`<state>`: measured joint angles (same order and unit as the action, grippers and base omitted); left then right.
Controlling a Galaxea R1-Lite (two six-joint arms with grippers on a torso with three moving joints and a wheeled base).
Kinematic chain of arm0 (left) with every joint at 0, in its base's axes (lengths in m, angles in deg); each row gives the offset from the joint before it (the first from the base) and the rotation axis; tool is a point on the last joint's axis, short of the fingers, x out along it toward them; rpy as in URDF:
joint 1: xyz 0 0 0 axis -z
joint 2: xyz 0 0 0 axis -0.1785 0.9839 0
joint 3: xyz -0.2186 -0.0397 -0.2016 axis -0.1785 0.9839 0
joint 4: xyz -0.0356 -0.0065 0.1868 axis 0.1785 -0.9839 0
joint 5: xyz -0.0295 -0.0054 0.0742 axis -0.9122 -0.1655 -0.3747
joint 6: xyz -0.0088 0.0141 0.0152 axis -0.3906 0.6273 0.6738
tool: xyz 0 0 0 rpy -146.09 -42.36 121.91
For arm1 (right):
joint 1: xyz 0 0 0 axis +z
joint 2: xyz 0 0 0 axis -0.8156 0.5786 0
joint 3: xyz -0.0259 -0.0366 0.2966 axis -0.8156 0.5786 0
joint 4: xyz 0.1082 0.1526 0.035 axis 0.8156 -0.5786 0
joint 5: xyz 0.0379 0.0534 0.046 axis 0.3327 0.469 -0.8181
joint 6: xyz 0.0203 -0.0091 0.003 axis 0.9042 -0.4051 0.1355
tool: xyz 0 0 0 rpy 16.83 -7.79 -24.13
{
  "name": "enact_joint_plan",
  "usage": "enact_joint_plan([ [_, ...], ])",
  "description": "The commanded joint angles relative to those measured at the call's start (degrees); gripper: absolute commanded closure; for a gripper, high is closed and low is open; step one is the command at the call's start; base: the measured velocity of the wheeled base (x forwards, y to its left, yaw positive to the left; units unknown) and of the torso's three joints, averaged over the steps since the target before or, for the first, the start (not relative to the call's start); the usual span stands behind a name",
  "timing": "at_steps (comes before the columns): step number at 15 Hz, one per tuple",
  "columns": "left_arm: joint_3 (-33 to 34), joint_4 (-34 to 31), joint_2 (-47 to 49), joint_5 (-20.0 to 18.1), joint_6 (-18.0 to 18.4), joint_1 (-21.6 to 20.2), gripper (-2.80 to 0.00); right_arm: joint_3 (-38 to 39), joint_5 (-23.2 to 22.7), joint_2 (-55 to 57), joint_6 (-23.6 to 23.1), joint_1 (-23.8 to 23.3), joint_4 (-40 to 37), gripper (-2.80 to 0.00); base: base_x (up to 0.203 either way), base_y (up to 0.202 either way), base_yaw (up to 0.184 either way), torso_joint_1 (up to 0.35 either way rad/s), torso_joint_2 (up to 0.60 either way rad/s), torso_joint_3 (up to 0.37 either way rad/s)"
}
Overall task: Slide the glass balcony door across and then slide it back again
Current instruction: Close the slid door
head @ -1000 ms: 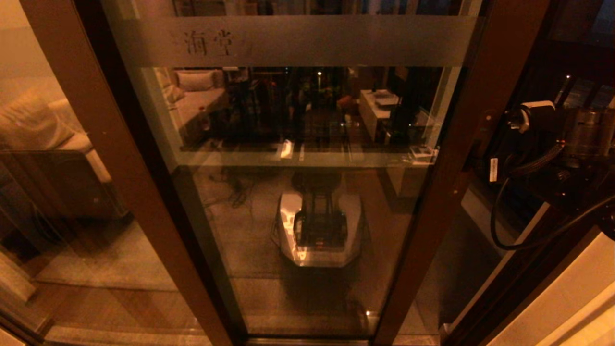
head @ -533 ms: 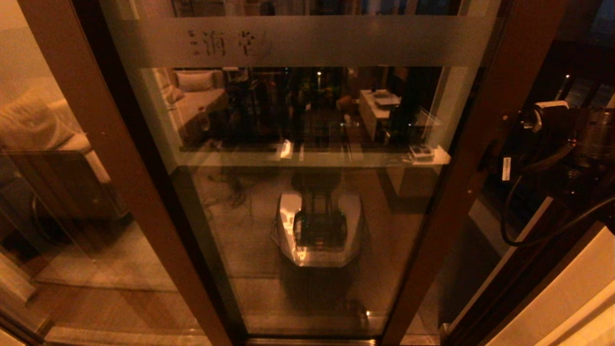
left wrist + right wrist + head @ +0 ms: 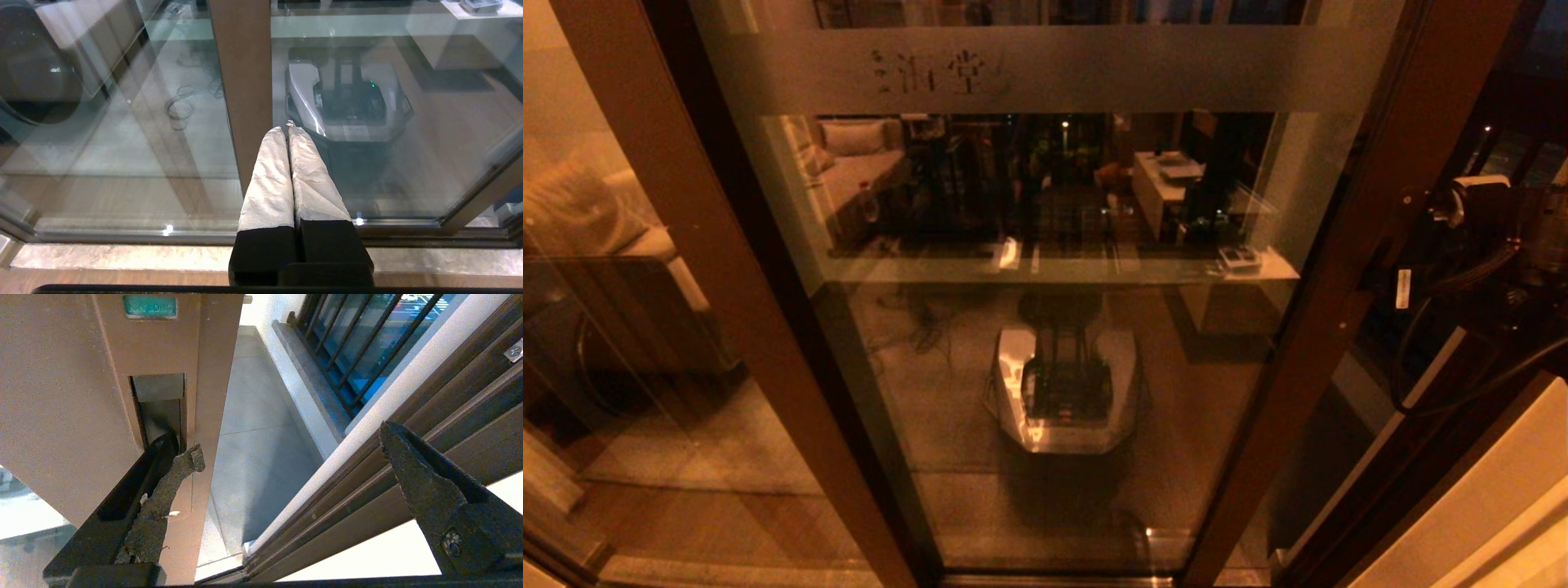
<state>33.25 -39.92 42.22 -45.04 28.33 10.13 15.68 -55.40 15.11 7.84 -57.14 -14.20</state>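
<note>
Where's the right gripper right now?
The right gripper is at the balcony door's right-hand stile, jaws open, with one finger hooked in the handle slot.

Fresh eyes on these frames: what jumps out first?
The glass balcony door fills the head view, with a frosted band bearing characters across its top and the robot's own base reflected in the glass. At the door's right stile, the right end effector stands open, one finger tucked into the recessed handle slot. The left end effector is shut, pointing at the door's lower part.
</note>
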Motion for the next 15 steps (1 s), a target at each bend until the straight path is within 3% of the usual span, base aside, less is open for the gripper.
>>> enact_joint_plan([
  [1,0.01,-0.03,0.00,-0.02,0.01,-0.02,0.00,0.80,-0.45,-0.52,-0.02,-0.72,0.17,-2.80,0.000,0.000,0.000,0.000,0.00,0.000],
  [7,0.01,-0.03,0.09,-0.02,0.01,-0.02,0.00,5.59,-1.28,-3.12,-0.08,-0.76,4.03,-2.80,0.000,0.000,0.000,0.000,0.00,0.000],
  [15,0.01,-0.03,0.09,-0.02,0.01,-0.02,0.00,5.29,-1.37,-0.30,-0.58,-2.29,6.76,-2.80,0.000,0.000,0.000,0.000,0.00,0.000],
])
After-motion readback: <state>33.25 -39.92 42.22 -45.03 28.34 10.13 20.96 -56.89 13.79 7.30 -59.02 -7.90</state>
